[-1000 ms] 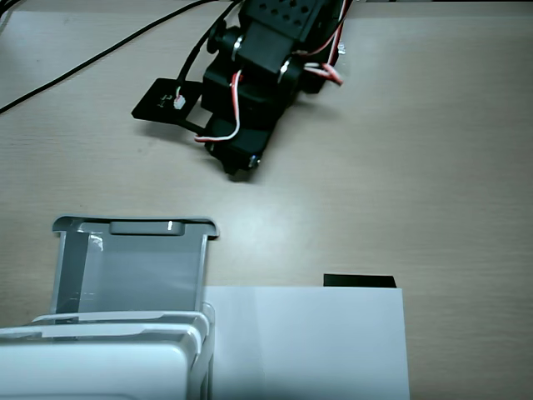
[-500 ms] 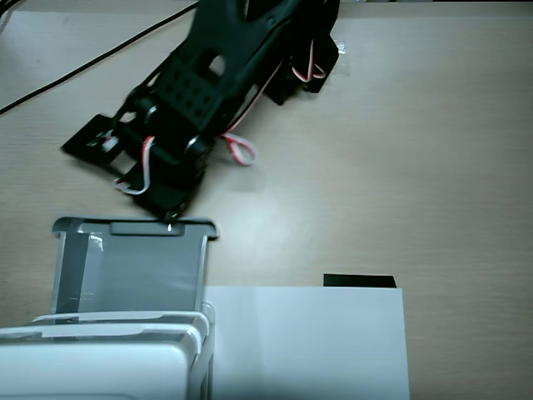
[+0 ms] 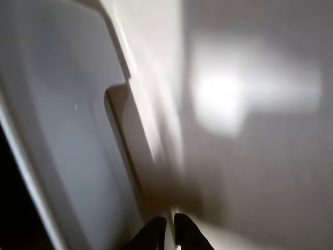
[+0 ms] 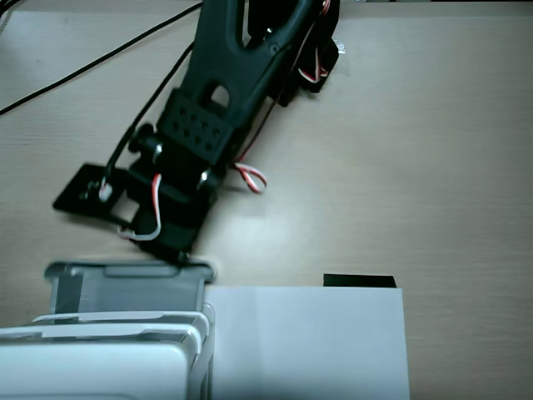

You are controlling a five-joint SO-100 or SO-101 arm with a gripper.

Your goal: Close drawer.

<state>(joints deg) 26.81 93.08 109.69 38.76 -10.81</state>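
Jaws [image 3: 170,225] nearly closed, empty, touching front lip of half-open drawer [image 4: 125,287]

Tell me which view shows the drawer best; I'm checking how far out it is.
The fixed view: the drawer projects from the white cabinet, with the end effector at its front lip. The wrist view gives only a blurred close-up of its front and handle.

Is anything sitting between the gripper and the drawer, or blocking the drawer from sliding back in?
Nothing visible. In the fixed view the gripper is right at the front lip of the drawer, which sticks out of the white cabinet. The paper sheet lies beside the drawer, not in its path.
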